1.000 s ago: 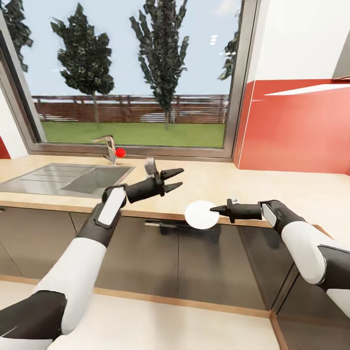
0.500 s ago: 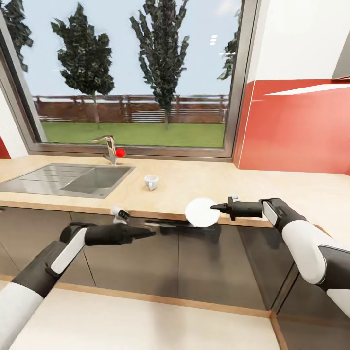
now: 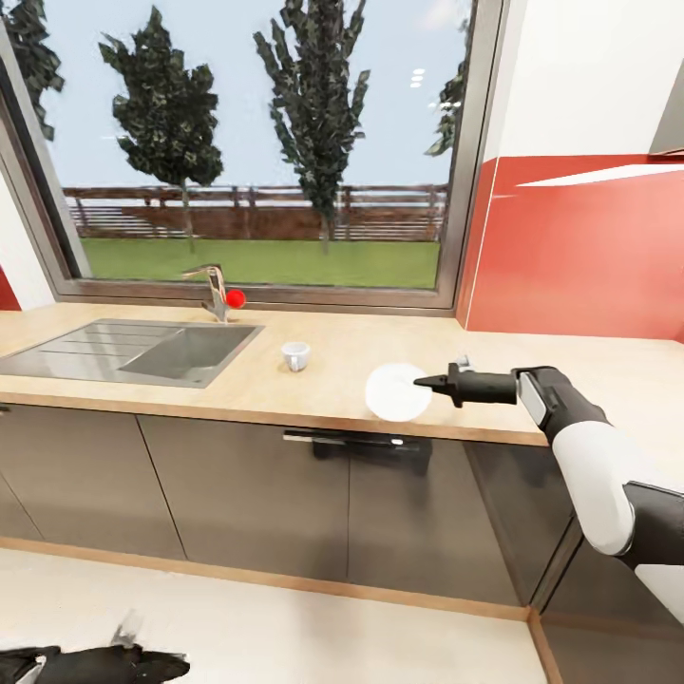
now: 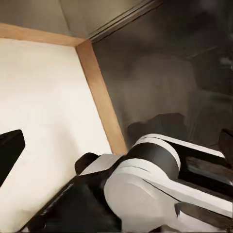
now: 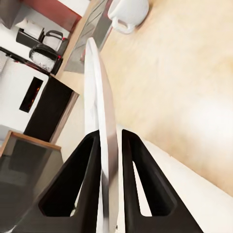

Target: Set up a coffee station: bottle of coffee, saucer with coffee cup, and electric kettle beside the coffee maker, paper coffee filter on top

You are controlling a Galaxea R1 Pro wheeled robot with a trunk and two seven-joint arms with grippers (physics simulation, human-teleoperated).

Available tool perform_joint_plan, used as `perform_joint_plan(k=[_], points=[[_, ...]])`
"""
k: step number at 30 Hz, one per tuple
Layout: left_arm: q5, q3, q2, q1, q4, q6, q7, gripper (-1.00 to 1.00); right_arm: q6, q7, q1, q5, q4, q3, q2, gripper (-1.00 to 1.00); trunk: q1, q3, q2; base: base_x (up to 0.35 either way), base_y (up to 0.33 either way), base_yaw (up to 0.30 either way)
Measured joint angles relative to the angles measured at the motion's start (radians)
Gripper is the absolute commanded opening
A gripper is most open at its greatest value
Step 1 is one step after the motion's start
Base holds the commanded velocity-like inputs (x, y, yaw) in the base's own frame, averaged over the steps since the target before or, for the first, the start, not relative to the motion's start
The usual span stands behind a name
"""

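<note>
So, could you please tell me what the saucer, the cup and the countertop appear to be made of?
Saucer, held on edge in the right tool: plain glossy white with a thin rim, probably glazed ceramic.
Cup: same smooth white look, likely ceramic too.
Countertop: pale beige with faint grain, matte; wood or wood-look laminate, and the render leaves that open.

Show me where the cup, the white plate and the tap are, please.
cup (image 3: 295,356), head view, on its white side wall.
plate (image 3: 391,391), head view, on the middle of its white face.
tap (image 3: 211,282), head view, on its metal spout above the sink.
</note>
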Motion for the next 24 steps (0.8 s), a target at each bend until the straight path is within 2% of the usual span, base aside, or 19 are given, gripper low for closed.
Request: perform_joint_plan(k=[1,2,5,8,14,19,24], points=[[0.0,-0.002,-0.012,0.0,0.047,-0.018,-0.002,1.0,0.0,-0.001,0.0,0.0,0.0,0.0,0.002,-1.0,0.0,0.0,0.0,0.0,0.0,0.0],[-0.001,-0.007,-0.044,0.001,0.166,-0.053,-0.004,1.0,-0.008,0.0,0.0,-0.001,-0.001,0.0,0.004,-1.0,0.0,0.0,0.0,0.0,0.0,0.0],[0.0,-0.005,-0.08,0.001,0.254,-0.113,-0.004,1.0,-0.014,0.041,0.0,-0.002,-0.001,-0.001,0.007,-1.0,0.0,0.0,0.0,0.0,0.0,0.0],[0.0,-0.004,-0.085,0.001,0.267,-0.123,-0.003,1.0,-0.016,0.055,0.0,-0.002,0.0,0.0,0.013,-1.0,0.0,0.0,0.0,0.0,0.0,0.048],[0.0,-0.003,-0.087,0.001,0.274,-0.127,-0.002,1.0,-0.018,0.061,0.0,-0.001,0.001,0.0,0.025,-1.0,0.0,0.0,0.0,0.0,0.0,0.22],[0.0,-0.003,-0.087,0.001,0.275,-0.127,-0.001,1.0,-0.018,0.064,0.0,-0.001,0.0,0.0,0.026,-1.0,0.0,0.0,0.0,0.0,0.0,0.075],[0.0,-0.002,-0.087,0.001,0.279,-0.127,-0.001,1.0,-0.018,0.063,0.0,0.0,0.001,0.0,0.026,-1.0,0.0,0.0,0.0,0.0,0.082,0.243]])
